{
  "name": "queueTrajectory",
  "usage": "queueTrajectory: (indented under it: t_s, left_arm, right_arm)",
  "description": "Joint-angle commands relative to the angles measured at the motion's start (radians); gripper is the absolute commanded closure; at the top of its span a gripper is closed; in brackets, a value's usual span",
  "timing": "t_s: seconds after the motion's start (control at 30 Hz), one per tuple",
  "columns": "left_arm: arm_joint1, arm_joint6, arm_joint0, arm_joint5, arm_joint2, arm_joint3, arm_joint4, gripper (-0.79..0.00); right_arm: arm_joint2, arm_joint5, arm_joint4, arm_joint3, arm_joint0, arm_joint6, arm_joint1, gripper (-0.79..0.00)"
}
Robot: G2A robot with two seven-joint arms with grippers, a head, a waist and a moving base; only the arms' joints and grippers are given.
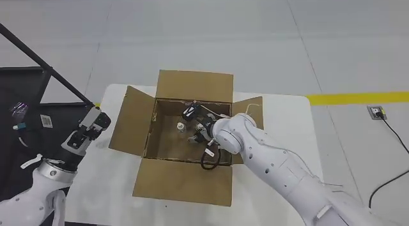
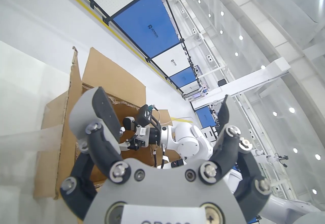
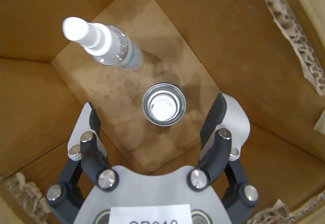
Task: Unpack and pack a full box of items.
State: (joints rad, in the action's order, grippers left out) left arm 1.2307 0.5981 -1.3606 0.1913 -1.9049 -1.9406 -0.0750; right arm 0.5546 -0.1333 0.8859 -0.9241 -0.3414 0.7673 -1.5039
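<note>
An open cardboard box (image 1: 192, 87) stands on the white table (image 1: 287, 124) with its flaps spread. Inside it a clear spray bottle (image 3: 111, 47) with a white cap stands upright; its cap shows in the top view (image 1: 181, 126). Beside the bottle stands a small metal can (image 3: 163, 107) with a white nozzle, seen from above. My right gripper (image 3: 155, 104) hangs open inside the box, right over the can, with its fingers apart from it. My left gripper (image 2: 162, 98) is open and holds nothing; it sits outside the box (image 2: 111, 75), near the table's left edge (image 1: 97, 121).
The box walls (image 3: 228, 31) close in around the right gripper, with torn cardboard edges (image 3: 287, 24) along the rim. A black cable (image 1: 208, 159) loops off the right arm over the box. A black pole (image 1: 38, 60) slants past the table's left side.
</note>
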Motion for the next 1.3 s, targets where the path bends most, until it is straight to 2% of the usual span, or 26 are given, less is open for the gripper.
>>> queueTrajectory:
  t_s: [0.0,0.03,0.07,0.37,0.6,0.73,0.87,1.1,1.17,1.27]
  left_arm:
    - [0.000,0.000,0.000,0.000,0.000,0.000,0.000,-0.785]
    - [0.000,0.000,0.000,0.000,0.000,0.000,0.000,-0.785]
    - [0.000,0.000,0.000,0.000,0.000,0.000,0.000,-0.785]
    - [0.000,0.000,0.000,0.000,0.000,0.000,0.000,-0.785]
    - [0.000,0.000,0.000,0.000,0.000,0.000,0.000,-0.785]
    - [0.000,0.000,0.000,0.000,0.000,0.000,0.000,-0.785]
    - [0.000,0.000,0.000,0.000,0.000,0.000,0.000,-0.785]
    - [0.000,0.000,0.000,0.000,0.000,0.000,0.000,-0.785]
    - [0.000,0.000,0.000,0.000,0.000,0.000,0.000,-0.785]
    - [0.000,0.000,0.000,0.000,0.000,0.000,0.000,-0.785]
  right_arm:
    - [-0.008,-0.002,-0.004,0.033,0.009,-0.008,-0.014,-0.240]
    - [-0.011,-0.005,-0.007,0.046,0.013,-0.013,-0.021,-0.058]
    - [-0.013,-0.004,-0.009,0.059,0.016,-0.016,-0.026,0.000]
    - [-0.013,-0.009,-0.015,0.113,0.029,0.002,-0.059,0.000]
    - [0.022,0.086,0.062,-0.020,-0.008,0.058,-0.040,0.000]
    - [0.088,0.138,0.143,-0.217,-0.071,0.132,0.005,0.000]
    - [0.195,0.194,0.280,-0.499,-0.189,0.233,0.065,0.000]
    - [0.441,0.345,0.651,-1.128,-0.540,0.382,0.154,0.000]
    - [0.506,0.373,0.720,-1.237,-0.634,0.401,0.166,0.000]
    - [0.611,0.419,0.782,-1.303,-0.742,0.408,0.177,0.000]
